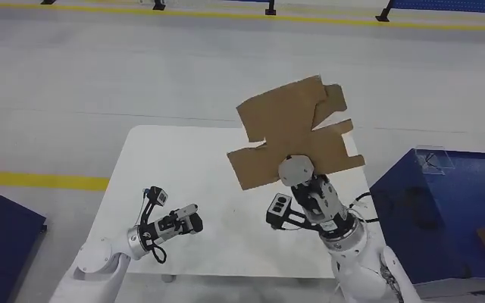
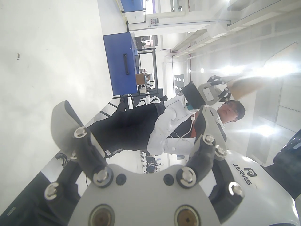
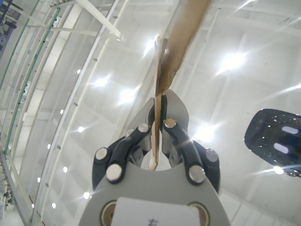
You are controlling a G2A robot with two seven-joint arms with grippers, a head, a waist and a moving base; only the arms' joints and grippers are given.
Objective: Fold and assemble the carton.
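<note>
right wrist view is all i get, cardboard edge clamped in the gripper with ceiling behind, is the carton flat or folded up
Observer: Flat; from the top view the carton is a spread-out sheet, no sides raised.
Operator: is it touching the table
Observer: No, the right gripper holds it up in the air over the table's far right part.
Operator: and the left arm
Observer: The left gripper is open and holds nothing, low over the table's near left part.

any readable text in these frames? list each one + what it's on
On the carton: no print on the faces shown.
On the right end effector, a label: cut off by the frame edge, unreadable.
On the white shell: a brand wordmark, left unquoted.
</note>
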